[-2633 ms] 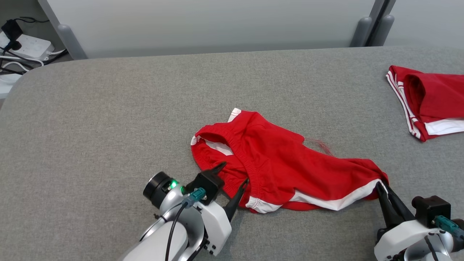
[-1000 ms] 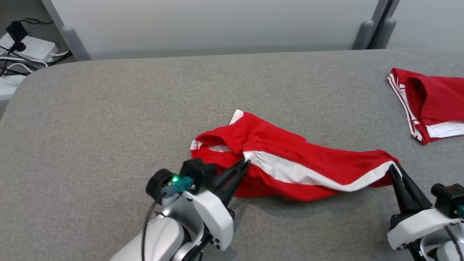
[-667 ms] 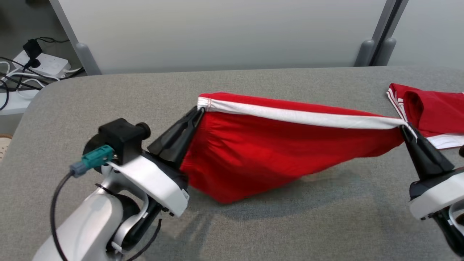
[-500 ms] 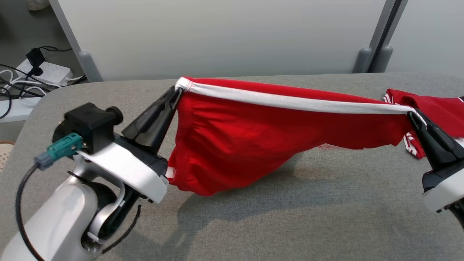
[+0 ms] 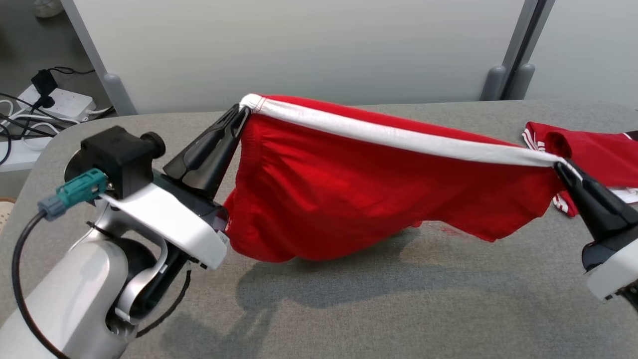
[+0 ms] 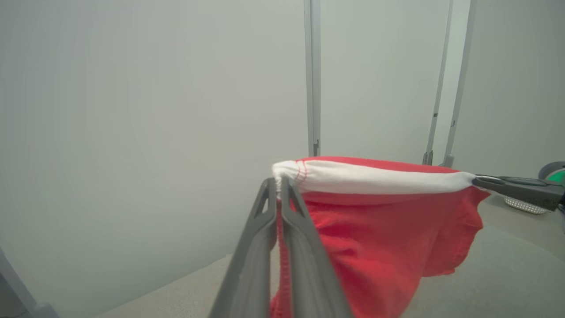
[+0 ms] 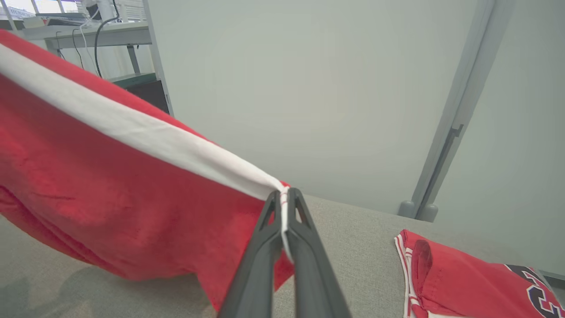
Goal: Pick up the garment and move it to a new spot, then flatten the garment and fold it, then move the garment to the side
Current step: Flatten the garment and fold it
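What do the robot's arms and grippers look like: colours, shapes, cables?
The left gripper and right gripper each have two long, dark, tapering fingers on a white wrist shell. On the left wrist sits a black boxy camera with a teal connector and a black cable.

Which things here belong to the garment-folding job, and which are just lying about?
In the job: red fabric shorts with a white band; left gripper and right gripper, shut on its ends; grey cloth-covered table.
Lying about: red jersey with white stripes at the table's right; white power strip with black cables on the floor.
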Available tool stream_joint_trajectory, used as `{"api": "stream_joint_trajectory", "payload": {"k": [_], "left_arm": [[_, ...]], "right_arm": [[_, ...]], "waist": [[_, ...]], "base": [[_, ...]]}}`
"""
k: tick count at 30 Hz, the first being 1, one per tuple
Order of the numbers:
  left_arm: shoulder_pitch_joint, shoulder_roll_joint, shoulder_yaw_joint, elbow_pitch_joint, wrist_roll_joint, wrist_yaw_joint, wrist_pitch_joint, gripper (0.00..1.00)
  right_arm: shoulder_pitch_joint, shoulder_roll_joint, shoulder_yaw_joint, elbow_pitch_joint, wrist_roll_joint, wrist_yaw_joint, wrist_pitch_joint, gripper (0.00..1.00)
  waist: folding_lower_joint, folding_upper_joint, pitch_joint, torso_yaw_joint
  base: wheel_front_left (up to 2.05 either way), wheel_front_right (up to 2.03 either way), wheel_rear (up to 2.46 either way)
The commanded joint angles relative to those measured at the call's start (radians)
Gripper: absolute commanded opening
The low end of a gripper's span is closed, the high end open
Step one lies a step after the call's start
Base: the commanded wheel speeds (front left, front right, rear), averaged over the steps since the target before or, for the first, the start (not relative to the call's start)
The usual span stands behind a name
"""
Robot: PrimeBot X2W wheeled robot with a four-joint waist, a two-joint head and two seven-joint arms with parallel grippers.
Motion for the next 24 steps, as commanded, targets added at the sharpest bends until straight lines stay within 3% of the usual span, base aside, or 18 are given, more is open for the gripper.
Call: {"api": "stream_joint_trajectory", "payload": {"k": [1,10,18,21,24], "left_arm": [[-0.099,0.04,0.059,-0.016,-0.013,-0.01,0.003,0.0],[-0.257,0.053,0.102,-0.117,-0.023,-0.024,0.051,0.0],[-0.325,0.05,0.131,-0.216,-0.087,0.007,0.14,0.0],[-0.305,0.024,0.104,-0.154,-0.133,-0.008,0.154,0.0],[-0.31,-0.015,0.062,-0.007,-0.145,-0.067,0.118,0.0]], "right_arm": [[-0.036,-0.053,-0.012,-0.047,0.028,-0.006,-0.021,0.0],[-0.178,-0.165,-0.097,-0.149,0.06,-0.006,-0.063,0.0],[-0.274,-0.229,-0.247,-0.218,0.076,-0.006,-0.042,0.0],[-0.3,-0.214,-0.173,-0.169,0.069,-0.006,0.001,0.0],[-0.373,-0.175,-0.013,-0.043,0.038,-0.006,0.034,0.0]], "waist": [[0.0,0.0,-0.003,-0.005],[0.0,0.0,-0.037,-0.018],[0.0,0.0,-0.04,-0.017],[0.0,0.0,-0.028,-0.016],[0.0,0.0,-0.013,-0.018]], "base": [[0.0,0.0,0.0],[0.0,0.0,0.0],[0.0,0.0,0.0],[0.0,0.0,0.0],[0.0,0.0,0.0]]}}
